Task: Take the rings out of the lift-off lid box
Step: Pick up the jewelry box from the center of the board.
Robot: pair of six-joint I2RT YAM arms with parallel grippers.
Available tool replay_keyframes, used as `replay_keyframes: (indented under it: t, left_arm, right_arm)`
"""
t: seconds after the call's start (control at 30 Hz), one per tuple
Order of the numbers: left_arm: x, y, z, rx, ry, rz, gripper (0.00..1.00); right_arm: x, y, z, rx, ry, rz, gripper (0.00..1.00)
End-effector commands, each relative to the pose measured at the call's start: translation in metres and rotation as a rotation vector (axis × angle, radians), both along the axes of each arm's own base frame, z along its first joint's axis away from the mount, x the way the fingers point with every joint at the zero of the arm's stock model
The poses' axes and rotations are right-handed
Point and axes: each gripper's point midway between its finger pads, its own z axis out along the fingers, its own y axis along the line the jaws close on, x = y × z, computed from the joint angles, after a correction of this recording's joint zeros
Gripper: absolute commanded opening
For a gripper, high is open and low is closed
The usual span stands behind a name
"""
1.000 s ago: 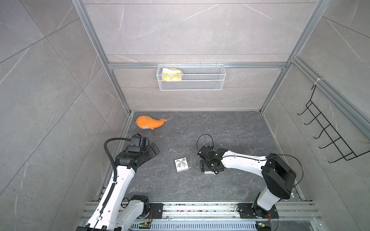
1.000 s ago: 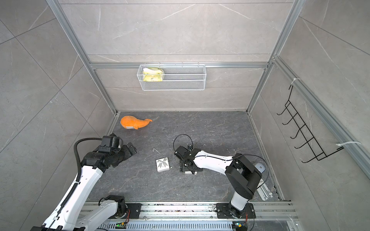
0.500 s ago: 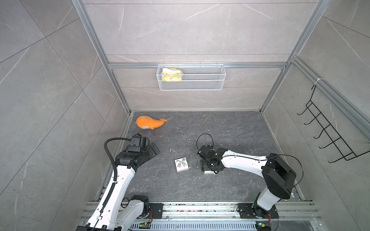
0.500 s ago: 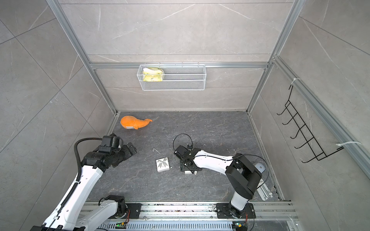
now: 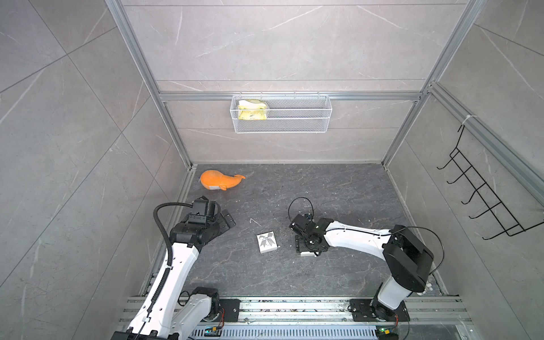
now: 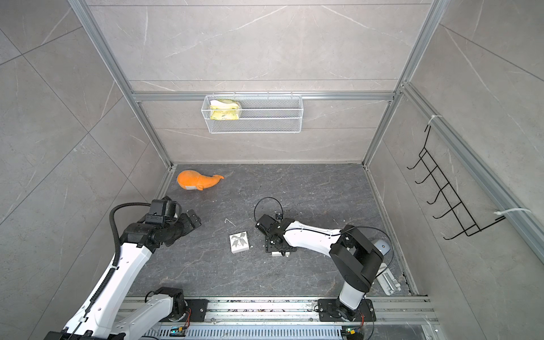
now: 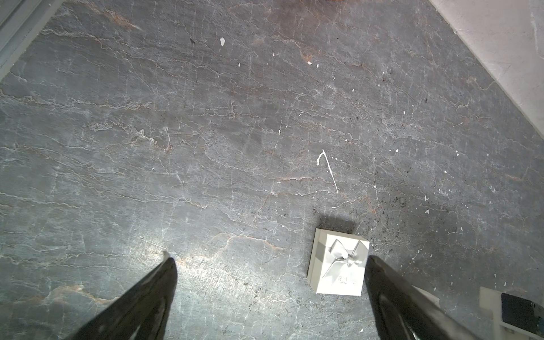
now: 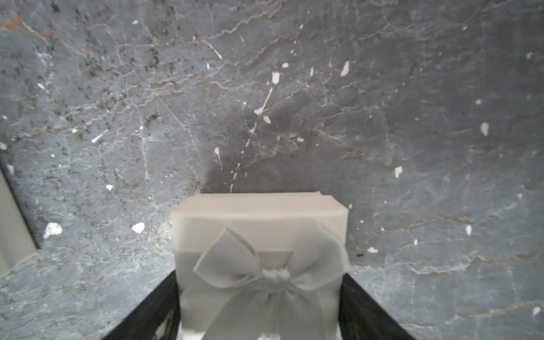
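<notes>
Slate floor (image 8: 117, 117); white box (image 8: 259, 223) upright within right gripper (image 8: 259, 275), bow (image 8: 275, 275) facing up.

Desk (image 5: 323, 188): dark veined stone, flecked with pale specks. Orange plush whale (image 5: 219, 183) lies on its side at the upper left of the desk. Thin white scrap (image 5: 255, 222) lies mid-desk. White wire basket (image 5: 297, 125) hangs on the back wall; a yellow-and-white cloth (image 5: 252, 110) sits in its left end. Black hook rack (image 5: 485, 184) hangs on the right wall.
</notes>
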Motion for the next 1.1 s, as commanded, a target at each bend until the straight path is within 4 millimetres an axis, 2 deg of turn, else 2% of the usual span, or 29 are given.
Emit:
replay_keyframes:
  t: [0.0,0.27,0.5,0.77,0.97,1.07]
  left_arm:
    - [-0.004,-0.002,-0.003,0.006,0.023,-0.030,1.00]
    - [-0.003,-0.011,0.001,-0.021,0.003,-0.065,1.00]
    - [-0.009,-0.052,0.016,-0.039,-0.144,-0.176,1.00]
    - [-0.027,-0.143,0.000,-0.119,-0.442,-0.412,1.00]
    - [-0.051,-0.220,0.001,-0.211,-0.532,-0.654,1.00]
    - [-0.056,-0.237,0.001,-0.258,-0.556,-0.703,1.00]
  right_arm:
    - [0.003,-0.005,0.004,-0.022,-0.013,-0.014,0.78]
    - [0.008,-0.005,0.024,-0.010,-0.053,-0.013,0.72]
    - [0.013,0.000,0.043,0.016,-0.074,0.003,0.71]
    - [0.027,0.005,0.083,0.092,-0.083,0.023,0.71]
    - [0.032,0.009,0.106,0.161,-0.077,0.034,0.70]
    - [0.032,0.007,0.114,0.172,-0.077,0.031,0.70]
